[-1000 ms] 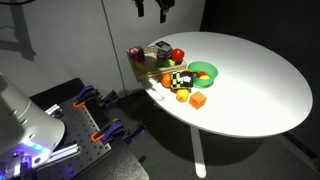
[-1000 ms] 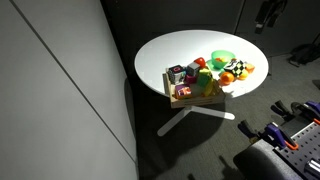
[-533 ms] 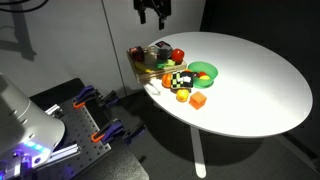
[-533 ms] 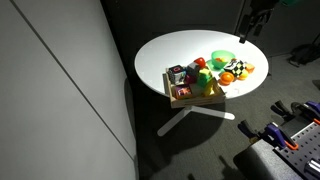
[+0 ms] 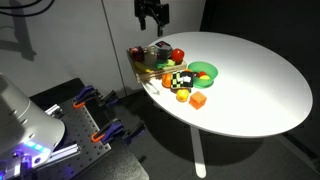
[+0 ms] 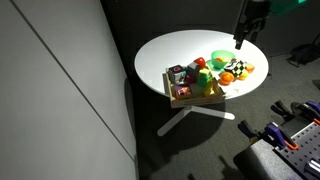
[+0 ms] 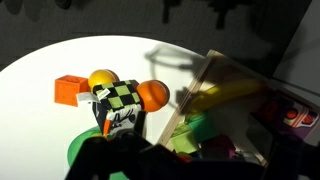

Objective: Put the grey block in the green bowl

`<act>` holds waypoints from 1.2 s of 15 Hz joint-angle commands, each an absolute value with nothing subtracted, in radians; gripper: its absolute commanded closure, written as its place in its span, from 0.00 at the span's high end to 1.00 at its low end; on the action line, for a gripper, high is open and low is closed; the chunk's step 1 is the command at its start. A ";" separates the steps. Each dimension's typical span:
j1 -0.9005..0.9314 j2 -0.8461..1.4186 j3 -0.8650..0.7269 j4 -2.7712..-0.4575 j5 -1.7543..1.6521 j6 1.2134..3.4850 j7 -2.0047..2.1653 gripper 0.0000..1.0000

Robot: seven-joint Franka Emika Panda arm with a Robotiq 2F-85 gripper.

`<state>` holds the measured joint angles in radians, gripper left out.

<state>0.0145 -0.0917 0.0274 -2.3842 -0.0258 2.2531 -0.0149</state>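
The grey block is a small dark block that appears to lie among toys in the yellow-edged tray. I cannot make it out in the wrist view. The green bowl sits on the white round table just beside the tray; it also shows in an exterior view and at the lower left of the wrist view. My gripper hangs open and empty in the air above the toys, apart from everything. It also shows in an exterior view.
A checkered piece, an orange ball, a yellow ball and an orange cube lie beside the bowl. The tray holds a banana and several coloured toys. The table is bare white on its far side.
My gripper has come down from the top of the picture toward the tray and bowl. The toys have not moved.
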 commanded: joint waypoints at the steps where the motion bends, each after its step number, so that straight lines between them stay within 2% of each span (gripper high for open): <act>1: 0.017 -0.092 0.025 -2.382 -0.026 2.251 -0.014 1.00; 9: 0.019 -0.061 0.027 -2.360 -0.021 2.243 -0.006 1.00; 18: 0.040 0.096 0.042 -2.294 0.025 2.388 0.025 1.00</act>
<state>0.0313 0.0371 0.0335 -2.3474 0.0052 2.3585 -0.0051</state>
